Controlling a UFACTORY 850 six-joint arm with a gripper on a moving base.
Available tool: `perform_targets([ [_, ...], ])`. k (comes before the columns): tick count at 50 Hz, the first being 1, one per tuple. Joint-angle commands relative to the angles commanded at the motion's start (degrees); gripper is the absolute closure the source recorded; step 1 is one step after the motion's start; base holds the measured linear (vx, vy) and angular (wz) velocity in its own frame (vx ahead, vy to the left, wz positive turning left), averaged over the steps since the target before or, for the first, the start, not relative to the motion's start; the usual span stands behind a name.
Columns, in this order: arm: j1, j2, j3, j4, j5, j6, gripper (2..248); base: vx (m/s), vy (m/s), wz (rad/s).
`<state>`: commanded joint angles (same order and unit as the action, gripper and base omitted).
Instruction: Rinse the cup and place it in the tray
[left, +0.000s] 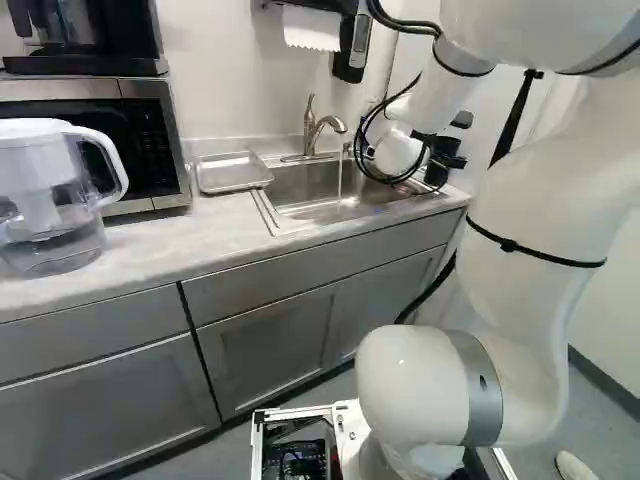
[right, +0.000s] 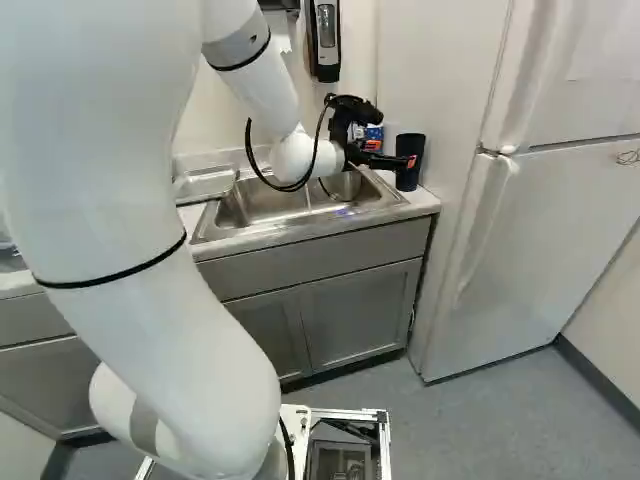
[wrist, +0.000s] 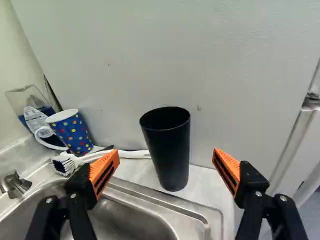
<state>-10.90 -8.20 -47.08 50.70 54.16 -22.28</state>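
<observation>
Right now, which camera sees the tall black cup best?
The wrist view: the tall black cup shows from rim to foot, nothing covering it. The right base view shows it small, with the gripper partly across it. In the left base view I can't make it out.

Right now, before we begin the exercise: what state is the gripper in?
The gripper: open, holding nothing; its jaws stand wide apart, with the black cup upright on the counter ahead, between them but untouched.
</observation>
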Motion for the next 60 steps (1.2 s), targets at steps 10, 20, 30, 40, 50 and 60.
perform_targets([
  [10,0.2,-2.8,-1.6,0.9,1.6,0.0,3,0.0,0.0,0.0],
  [20,0.4,-5.6,-3.4,1.8,3.1,0.0,3,0.0,0.0,0.0],
  [30,0.3,-8.3,-6.0,2.7,4.5,0.0,3,0.0,0.0,0.0],
  [40,0.1,-10.6,-8.9,3.3,5.4,0.0,3,0.0,0.0,0.0],
  [50,-0.6,-11.9,-10.4,3.3,5.4,0.0,3,0.0,0.0,0.0],
  [60,-1.5,-12.8,-11.5,3.3,5.4,0.0,3,0.0,0.0,0.0],
])
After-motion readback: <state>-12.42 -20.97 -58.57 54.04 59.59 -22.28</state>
